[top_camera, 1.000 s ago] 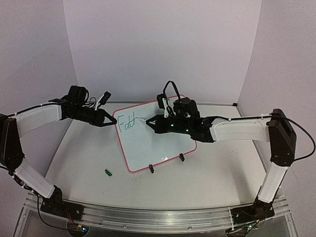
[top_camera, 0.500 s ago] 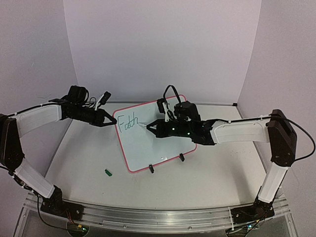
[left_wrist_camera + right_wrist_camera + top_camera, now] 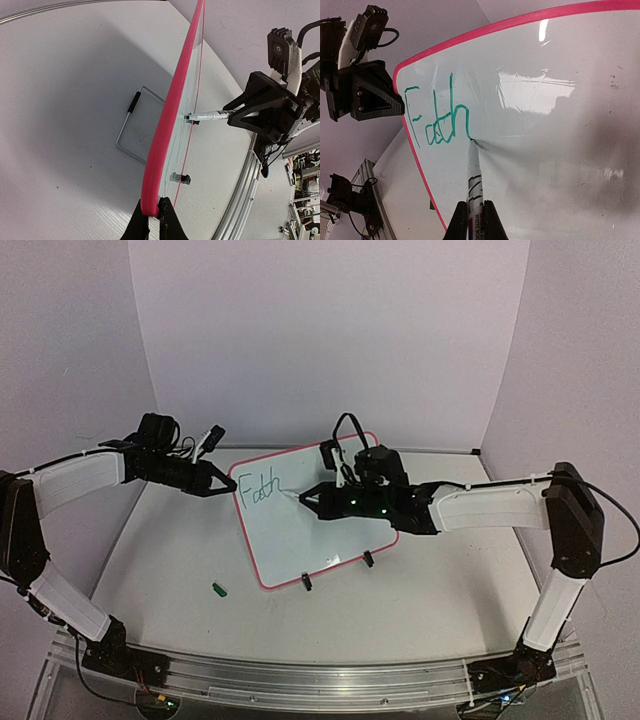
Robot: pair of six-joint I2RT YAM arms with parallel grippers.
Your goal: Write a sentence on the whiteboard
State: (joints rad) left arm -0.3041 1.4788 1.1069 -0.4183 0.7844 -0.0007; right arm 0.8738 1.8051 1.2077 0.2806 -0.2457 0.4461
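The whiteboard (image 3: 320,530), white with a pink-red rim, stands tilted mid-table on two black clip feet. My left gripper (image 3: 226,486) is shut on its left rim (image 3: 165,145), pinching the edge. My right gripper (image 3: 312,496) is shut on a white marker (image 3: 474,182). The marker tip touches the board right after the green handwritten letters "Fath" (image 3: 437,122), also visible in the top view (image 3: 258,489). Only these letters of the sentence are on the board. The marker also shows in the left wrist view (image 3: 210,116), meeting the board face.
A small green marker cap (image 3: 219,589) lies on the table left of the board's front corner. A wire stand (image 3: 137,125) props the board from behind. The metal rail (image 3: 300,685) with the arm bases runs along the near edge. Walls enclose the back and sides.
The right gripper with the marker has shifted slightly down the board, finishing the last letter of "Fath". The left arm and the board have not moved.
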